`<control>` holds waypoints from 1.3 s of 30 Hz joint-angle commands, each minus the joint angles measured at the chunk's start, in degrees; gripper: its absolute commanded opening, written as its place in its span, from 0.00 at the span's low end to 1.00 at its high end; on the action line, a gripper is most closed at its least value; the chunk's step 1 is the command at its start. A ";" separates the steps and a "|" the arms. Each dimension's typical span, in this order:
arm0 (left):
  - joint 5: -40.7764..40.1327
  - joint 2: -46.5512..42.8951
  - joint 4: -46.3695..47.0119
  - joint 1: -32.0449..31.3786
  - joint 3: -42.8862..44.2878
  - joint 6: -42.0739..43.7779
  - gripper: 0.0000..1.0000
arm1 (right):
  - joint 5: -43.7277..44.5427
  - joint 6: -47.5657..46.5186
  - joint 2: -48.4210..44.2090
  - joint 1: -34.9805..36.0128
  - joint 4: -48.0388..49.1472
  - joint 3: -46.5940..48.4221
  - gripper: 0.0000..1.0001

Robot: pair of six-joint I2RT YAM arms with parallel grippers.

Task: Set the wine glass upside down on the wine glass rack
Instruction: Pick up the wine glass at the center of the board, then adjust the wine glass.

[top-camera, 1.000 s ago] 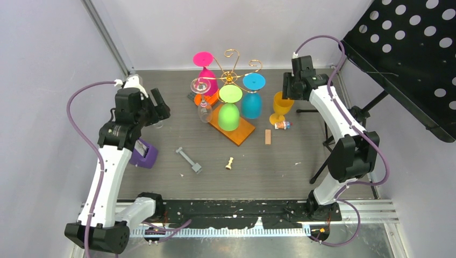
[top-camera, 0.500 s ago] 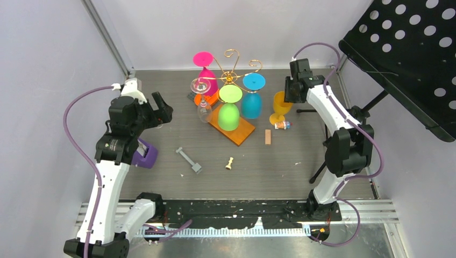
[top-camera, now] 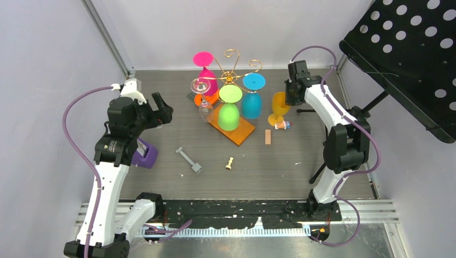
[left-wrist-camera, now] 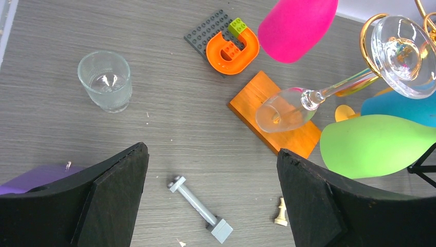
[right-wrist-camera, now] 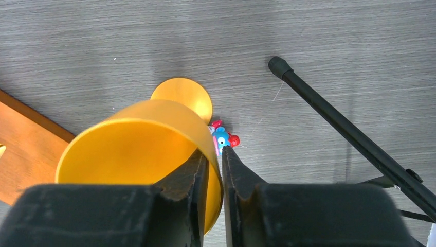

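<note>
The wine glass rack [top-camera: 232,65], gold wire on an orange-brown base [top-camera: 243,134], holds pink [top-camera: 207,76], green [top-camera: 229,112] and blue [top-camera: 251,101] glasses upside down. A clear wine glass [left-wrist-camera: 288,110] hangs by its foot from a curled arm [left-wrist-camera: 367,36]. A yellow wine glass [top-camera: 280,105] stands upright right of the rack. My right gripper [right-wrist-camera: 215,152] is shut on its rim, one finger inside the bowl [right-wrist-camera: 133,144] and one outside. My left gripper [left-wrist-camera: 211,154] is open, empty, left of the rack above the table.
A clear tumbler [left-wrist-camera: 105,80] stands at the left. An orange horseshoe piece on a grey plate [left-wrist-camera: 231,46], a grey bar [left-wrist-camera: 198,208], a chess pawn [left-wrist-camera: 280,212], a purple object [top-camera: 144,156] and a wooden block [top-camera: 268,137] lie about. A small blue toy [right-wrist-camera: 223,136] and a black stand leg [right-wrist-camera: 339,123] lie by the yellow glass.
My right gripper has closed onto the yellow glass's rim. My left gripper has opened wider and risen slightly.
</note>
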 commanded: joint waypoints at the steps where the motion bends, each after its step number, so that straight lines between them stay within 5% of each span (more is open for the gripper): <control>1: 1.01 -0.45 1.99 0.46 0.63 1.15 0.93 | 1.50 -1.26 -0.36 -0.19 -0.23 1.29 0.15; 5: 0.99 -0.66 2.05 0.38 0.45 0.95 0.92 | 1.47 -2.20 -0.72 0.20 -0.03 2.40 0.06; 21: 0.84 -1.63 1.57 0.54 1.48 0.69 0.92 | 15.27 -9.62 -0.75 6.38 -2.33 16.41 0.06; 33: 3.53 -3.97 2.10 0.55 8.40 -1.12 0.92 | 17.88 -12.37 -19.09 13.23 1.77 20.77 0.06; 39: 7.47 -4.59 5.05 0.55 13.77 -2.22 0.91 | 8.54 -9.45 -28.92 17.74 0.60 24.74 0.06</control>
